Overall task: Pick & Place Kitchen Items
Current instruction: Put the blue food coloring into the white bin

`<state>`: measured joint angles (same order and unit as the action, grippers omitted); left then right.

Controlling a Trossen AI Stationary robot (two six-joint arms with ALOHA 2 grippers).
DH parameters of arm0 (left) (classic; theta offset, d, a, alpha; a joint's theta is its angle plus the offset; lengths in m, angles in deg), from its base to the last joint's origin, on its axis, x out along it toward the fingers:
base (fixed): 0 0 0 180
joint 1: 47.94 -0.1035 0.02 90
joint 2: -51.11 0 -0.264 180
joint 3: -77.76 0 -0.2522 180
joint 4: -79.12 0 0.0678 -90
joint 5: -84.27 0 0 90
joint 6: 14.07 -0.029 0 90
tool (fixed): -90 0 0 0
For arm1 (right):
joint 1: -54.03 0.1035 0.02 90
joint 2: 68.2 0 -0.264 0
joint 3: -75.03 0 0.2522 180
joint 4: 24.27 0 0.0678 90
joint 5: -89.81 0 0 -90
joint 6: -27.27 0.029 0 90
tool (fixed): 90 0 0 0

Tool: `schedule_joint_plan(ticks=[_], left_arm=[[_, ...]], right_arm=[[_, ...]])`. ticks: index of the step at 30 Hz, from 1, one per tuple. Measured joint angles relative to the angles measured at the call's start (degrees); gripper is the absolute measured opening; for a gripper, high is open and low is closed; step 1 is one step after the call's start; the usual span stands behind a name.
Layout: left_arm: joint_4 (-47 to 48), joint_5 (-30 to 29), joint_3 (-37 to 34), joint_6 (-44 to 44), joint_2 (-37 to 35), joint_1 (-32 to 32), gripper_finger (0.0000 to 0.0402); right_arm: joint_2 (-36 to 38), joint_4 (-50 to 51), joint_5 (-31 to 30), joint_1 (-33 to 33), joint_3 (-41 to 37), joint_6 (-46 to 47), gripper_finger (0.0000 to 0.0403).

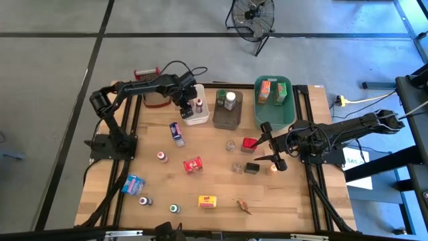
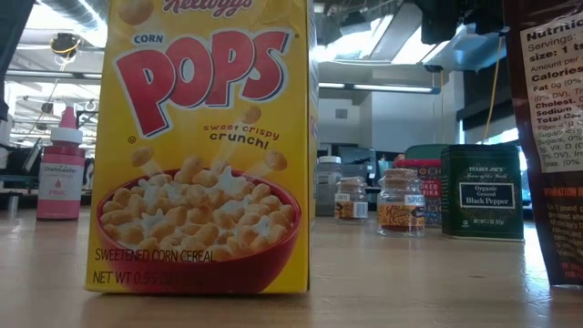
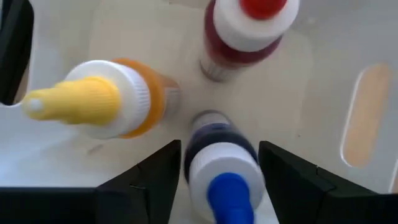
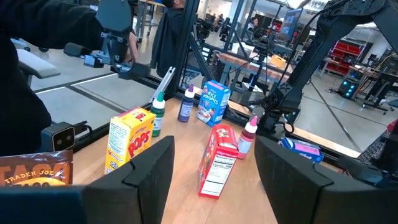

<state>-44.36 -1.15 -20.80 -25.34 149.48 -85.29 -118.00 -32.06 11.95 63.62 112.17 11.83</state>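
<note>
Kitchen items are spread across the wooden table (image 1: 221,187). Nearest the front edge, a yellow cereal box (image 1: 208,201) stands between a green-capped bottle (image 1: 174,209) and a small brown item (image 1: 244,206). A dark-capped bottle (image 1: 142,200) and a light blue box (image 1: 133,183) sit toward the left front corner.

At mid-table stand a red box (image 1: 192,165), a pink-capped bottle (image 1: 161,156) and a blue and pink box (image 1: 176,132). To their right are two small clear jars (image 1: 237,167) and a black pepper tin (image 2: 482,191).

The right gripper (image 4: 212,142) hangs over this right-hand group, just beside the tin. Its fingers are partly open and hold nothing.

At the far side, three tubs stand in a row. The left gripper (image 3: 219,149) is lowered into the white tub (image 1: 198,119) on the left. This tub contains a yellow-capped bottle (image 3: 99,99), a red-capped bottle (image 3: 249,31) and a blue-capped bottle (image 3: 221,177), all upright. The fingers (image 3: 155,180) are parted and straddle the blue-capped bottle, with a thin gap showing on one side of its cap. The bottle stands on the tub floor.

The brown tub (image 1: 226,120) in the middle holds a white-lidded jar (image 1: 231,99). The green tub (image 1: 275,115) on the right holds two small orange and green boxes (image 1: 265,92).

A grey mesh thing with a red top (image 1: 146,72) sits beyond the far left corner.
</note>
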Motion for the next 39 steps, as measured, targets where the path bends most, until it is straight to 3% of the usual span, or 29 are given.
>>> schedule_joint_plan(ticks=[9, 32, 39], left_arm=[[0.28, -7.47, 0.04, 1.46, -0.07, 0.02, 0.023], [5.18, -6.57, 4.19, 1.88, -0.26, 1.62, 0.0224], [5.97, -6.0, 4.27, 3.03, -0.26, 1.51, 0.0244]], right_arm=[[0.0, 0.35, -0.02, -0.01, 0.0, 0.0, 0.0225], [0.0, 0.78, -0.13, 0.0, 0.0, -0.02, 0.0224], [0.0, 0.87, -0.13, 0.0, 0.0, -0.02, 0.0224]])
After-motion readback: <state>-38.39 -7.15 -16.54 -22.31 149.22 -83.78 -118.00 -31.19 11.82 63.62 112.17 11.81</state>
